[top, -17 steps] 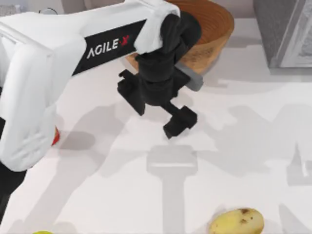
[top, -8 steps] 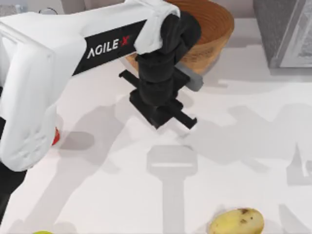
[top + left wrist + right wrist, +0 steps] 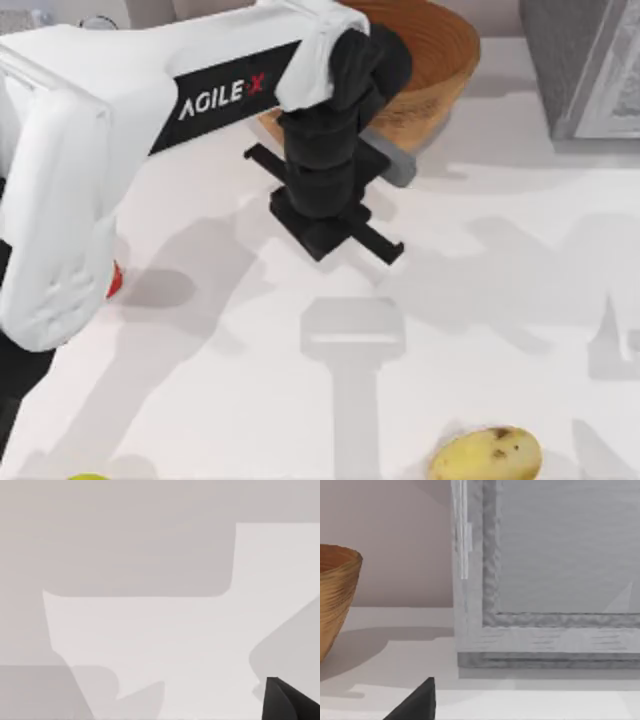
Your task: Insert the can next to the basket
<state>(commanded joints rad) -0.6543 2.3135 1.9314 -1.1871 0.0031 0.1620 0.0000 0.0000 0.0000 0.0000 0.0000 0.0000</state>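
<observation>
The tan wicker basket [image 3: 435,55] stands at the back of the table, right of centre; its ribbed wall [image 3: 335,597] also shows in the right wrist view. A small red sliver of the can [image 3: 114,280] peeks out at the left, the rest hidden under my left arm's white link. My left gripper [image 3: 328,215] points straight down at bare table just in front of the basket, shut, with nothing between its fingers. One black fingertip [image 3: 285,702] shows over the white tabletop. My right gripper [image 3: 417,702] hangs parked near the grey box.
A yellow potato [image 3: 485,455] lies at the front edge, right of centre. A grey framed box [image 3: 585,70] fills the back right corner and looms close in the right wrist view [image 3: 545,580]. A yellow-green object [image 3: 88,477] shows at the front left edge.
My left gripper has closed its spread fingers, in about the same spot before the basket. The basket, potato and can stayed put.
</observation>
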